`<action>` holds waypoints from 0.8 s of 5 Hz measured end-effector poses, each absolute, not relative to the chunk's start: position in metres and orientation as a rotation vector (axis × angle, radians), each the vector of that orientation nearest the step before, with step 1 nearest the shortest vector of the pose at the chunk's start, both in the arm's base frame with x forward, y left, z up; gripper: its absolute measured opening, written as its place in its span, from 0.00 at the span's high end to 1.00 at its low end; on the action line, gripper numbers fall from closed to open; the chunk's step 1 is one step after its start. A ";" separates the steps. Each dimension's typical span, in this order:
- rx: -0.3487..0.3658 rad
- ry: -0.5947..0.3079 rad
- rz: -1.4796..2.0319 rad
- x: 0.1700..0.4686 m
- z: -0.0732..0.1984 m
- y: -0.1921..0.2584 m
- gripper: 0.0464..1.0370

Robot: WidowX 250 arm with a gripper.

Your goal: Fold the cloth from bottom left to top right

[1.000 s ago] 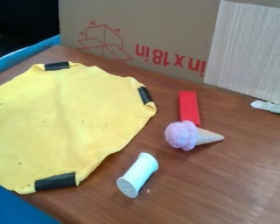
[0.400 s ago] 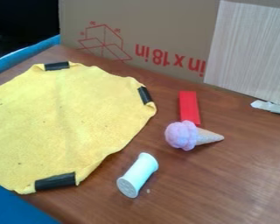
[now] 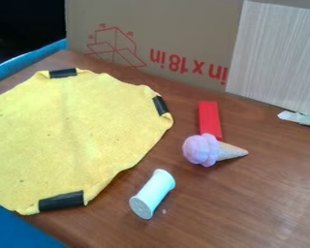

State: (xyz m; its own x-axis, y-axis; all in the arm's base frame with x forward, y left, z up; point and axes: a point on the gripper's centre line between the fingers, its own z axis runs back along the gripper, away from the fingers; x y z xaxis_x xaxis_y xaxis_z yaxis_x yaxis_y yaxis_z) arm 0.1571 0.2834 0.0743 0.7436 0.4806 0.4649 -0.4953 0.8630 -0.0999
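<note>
Gripping the cloth point(image 3: 67, 131) shallowly near the desk's point(image 3: 248, 208) lower-left edge risked slippage; jaws apart or together, you couldn't tell.

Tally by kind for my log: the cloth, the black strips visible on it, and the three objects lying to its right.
Yellow cloth: 1
Black strips: 3
Red block: 1
Toy ice cream cone: 1
White cylinder: 1
Total: 7

I'm seeing the left edge cutting off part of the yellow cloth point(image 3: 73, 131) and the right edge cropping the pale panel point(image 3: 277, 58).
</note>
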 end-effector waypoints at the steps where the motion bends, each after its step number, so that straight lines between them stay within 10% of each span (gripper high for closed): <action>1: 0.052 -0.476 0.522 0.161 0.064 0.284 0.08; 4: -0.015 -0.465 0.539 0.168 0.065 0.270 0.88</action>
